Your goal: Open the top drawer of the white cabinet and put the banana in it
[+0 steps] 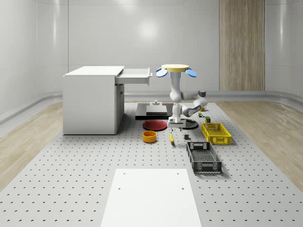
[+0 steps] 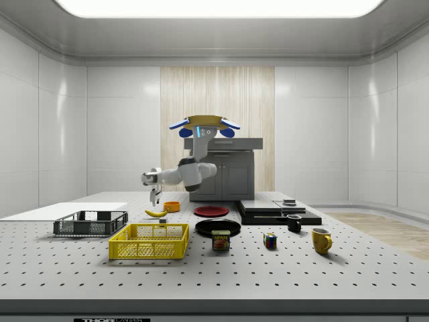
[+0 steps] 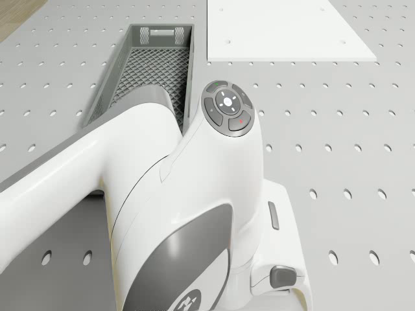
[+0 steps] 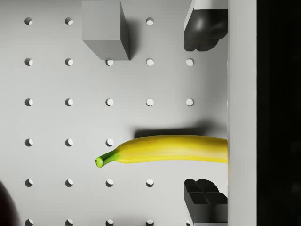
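Observation:
The banana [image 4: 164,149] lies flat on the perforated table, also seen as banana [image 1: 171,137] and banana [image 2: 156,213]. My gripper [image 4: 203,115] hangs open a little above it, one fingertip [image 4: 202,28] on either side of its thick end, not touching. My body hangs over the table beside the white cabinet [image 1: 92,101]; its arm bends down to the gripper [image 1: 176,125], gripper [image 2: 155,199]. The cabinet's top drawer [image 1: 135,75] stands pulled out.
An orange bowl [image 1: 149,136], a red plate [image 1: 155,125] and a black plate [image 1: 188,126] ring the banana. A small grey block [image 4: 106,28] sits close by. The yellow basket [image 1: 216,133], grey basket [image 1: 203,157] and a white slab [image 1: 150,196] lie nearer the front.

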`<state>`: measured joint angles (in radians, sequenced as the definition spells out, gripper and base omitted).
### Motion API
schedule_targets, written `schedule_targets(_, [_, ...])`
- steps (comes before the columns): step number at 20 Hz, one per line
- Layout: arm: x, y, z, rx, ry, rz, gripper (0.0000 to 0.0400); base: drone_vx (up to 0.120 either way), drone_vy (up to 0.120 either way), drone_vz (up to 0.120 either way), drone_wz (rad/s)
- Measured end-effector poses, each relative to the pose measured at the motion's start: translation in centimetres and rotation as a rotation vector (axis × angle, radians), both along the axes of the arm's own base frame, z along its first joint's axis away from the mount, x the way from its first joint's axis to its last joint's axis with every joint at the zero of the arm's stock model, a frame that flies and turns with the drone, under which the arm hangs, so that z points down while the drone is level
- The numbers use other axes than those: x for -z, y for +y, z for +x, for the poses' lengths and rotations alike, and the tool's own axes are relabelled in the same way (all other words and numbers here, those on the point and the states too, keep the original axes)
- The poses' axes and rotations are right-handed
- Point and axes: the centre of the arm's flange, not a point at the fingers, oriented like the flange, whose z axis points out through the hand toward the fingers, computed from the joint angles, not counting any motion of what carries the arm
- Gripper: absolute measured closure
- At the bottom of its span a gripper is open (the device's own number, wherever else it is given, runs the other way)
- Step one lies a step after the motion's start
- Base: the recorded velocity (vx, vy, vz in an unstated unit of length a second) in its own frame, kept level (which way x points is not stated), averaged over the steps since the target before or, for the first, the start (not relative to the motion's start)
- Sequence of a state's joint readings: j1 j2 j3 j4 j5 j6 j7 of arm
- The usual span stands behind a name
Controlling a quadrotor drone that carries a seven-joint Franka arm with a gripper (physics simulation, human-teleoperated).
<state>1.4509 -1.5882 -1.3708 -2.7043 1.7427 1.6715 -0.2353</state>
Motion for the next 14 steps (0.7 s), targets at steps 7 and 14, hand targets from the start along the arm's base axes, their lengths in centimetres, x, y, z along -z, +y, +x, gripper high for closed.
schedule_targets(7, [-2.4,2.2,0.0,0.000,0.000,0.000,0.0000,0.000,0.000,0.000,0.000])
schedule_targets(14, [-5.0,3.9,0.4,0.000,0.000,0.000,0.0000,0.000,0.000,0.000,0.000])
